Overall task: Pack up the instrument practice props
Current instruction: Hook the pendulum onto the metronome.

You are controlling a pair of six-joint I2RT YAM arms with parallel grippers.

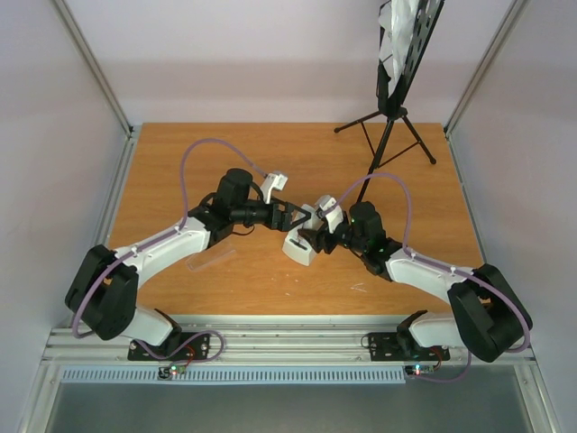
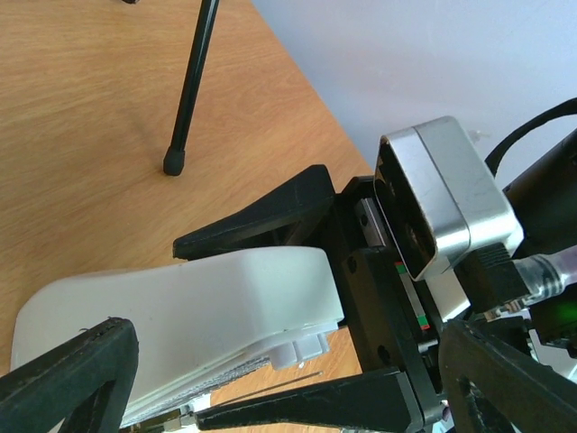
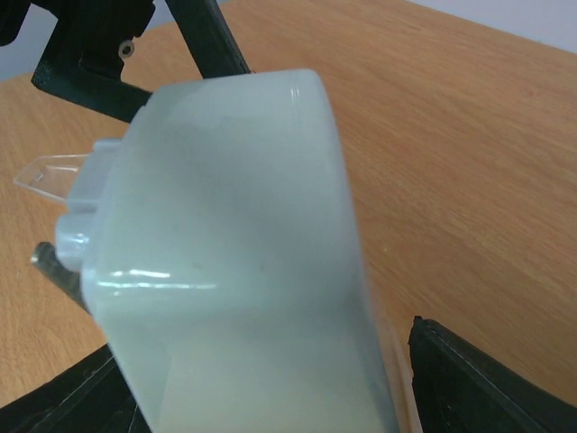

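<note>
Meeting at metronome [image 1: 298, 247], L tool [image 1: 305, 220] spread wide, R tool [image 1: 316, 240] astride it

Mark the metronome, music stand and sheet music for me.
metronome [image 1: 297, 250], top view, white body.
music stand [image 1: 394, 115], top view, tripod hub.
sheet music [image 1: 395, 38], top view, pages on the desk.

Metronome [image 2: 207, 302] lies on its side on the counter [image 2: 81, 99]. Right gripper [image 2: 191, 332] faces this cam, jaws straddling the metronome: one finger [image 2: 257, 216] along the stand's side of the body, the other [image 2: 306, 410] along the opposite side. Can't tell if they pinch it. Left gripper [image 2: 288, 334] has its jaws wide apart, one tip [image 2: 68, 379] overlapping the metronome's end. Right wrist cam [image 2: 442, 194] sits close up. Stand leg [image 2: 192, 86] is beyond, foot on the counter, well apart from the metronome.
</note>
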